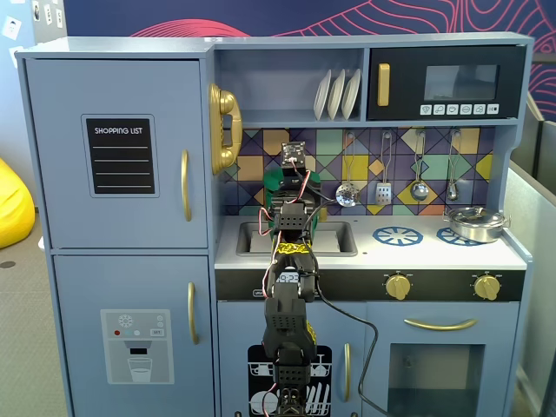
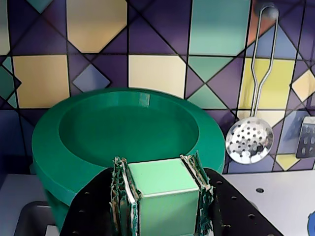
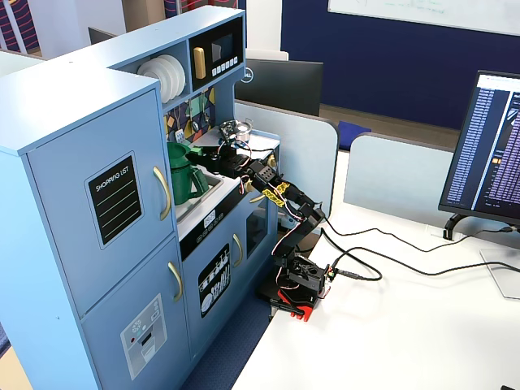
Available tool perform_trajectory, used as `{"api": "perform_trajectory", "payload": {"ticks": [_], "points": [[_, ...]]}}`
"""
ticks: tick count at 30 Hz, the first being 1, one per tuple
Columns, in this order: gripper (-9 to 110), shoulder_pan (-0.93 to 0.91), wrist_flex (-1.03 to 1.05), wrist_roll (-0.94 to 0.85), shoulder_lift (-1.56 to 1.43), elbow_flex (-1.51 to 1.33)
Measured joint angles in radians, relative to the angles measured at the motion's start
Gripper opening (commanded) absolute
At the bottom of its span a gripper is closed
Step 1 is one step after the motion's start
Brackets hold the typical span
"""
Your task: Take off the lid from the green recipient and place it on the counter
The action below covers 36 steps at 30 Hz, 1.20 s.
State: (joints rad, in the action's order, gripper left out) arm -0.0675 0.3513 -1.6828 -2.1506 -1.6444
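The green lid (image 2: 123, 128) fills the wrist view, a wide disc with a sunken middle. My gripper (image 2: 156, 164) is shut on its light green square knob (image 2: 162, 196), one pad on each side. The dark wall of the green recipient (image 2: 52, 209) shows just under the lid's left rim. I cannot tell whether the lid rests on it or is slightly raised. In a fixed view the gripper (image 3: 208, 153) holds the lid (image 3: 185, 150) over the recipient (image 3: 180, 183). In a fixed view the arm hides most of the lid (image 1: 276, 181). The white counter (image 1: 426, 252) lies to the right.
A steel pan (image 1: 475, 223) sits on the right burner print. The sink recess (image 1: 334, 237) lies under the arm. A slotted spoon (image 2: 249, 141) and other utensils hang on the tiled back wall. A monitor (image 3: 497, 146) stands on the desk.
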Motion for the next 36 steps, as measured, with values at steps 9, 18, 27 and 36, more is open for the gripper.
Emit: {"api": "perform_trajectory", "payload": {"ticks": [9,18,27,36], "points": [[0,-0.172,-0.011,-0.005,-0.046,0.012],[0,-0.436,0.012,0.008,-0.121,-0.049],[0,-0.543,-0.158,0.015,-0.144,-0.360],[0,-0.561,-0.380,0.015,-0.040,-0.525]]}}
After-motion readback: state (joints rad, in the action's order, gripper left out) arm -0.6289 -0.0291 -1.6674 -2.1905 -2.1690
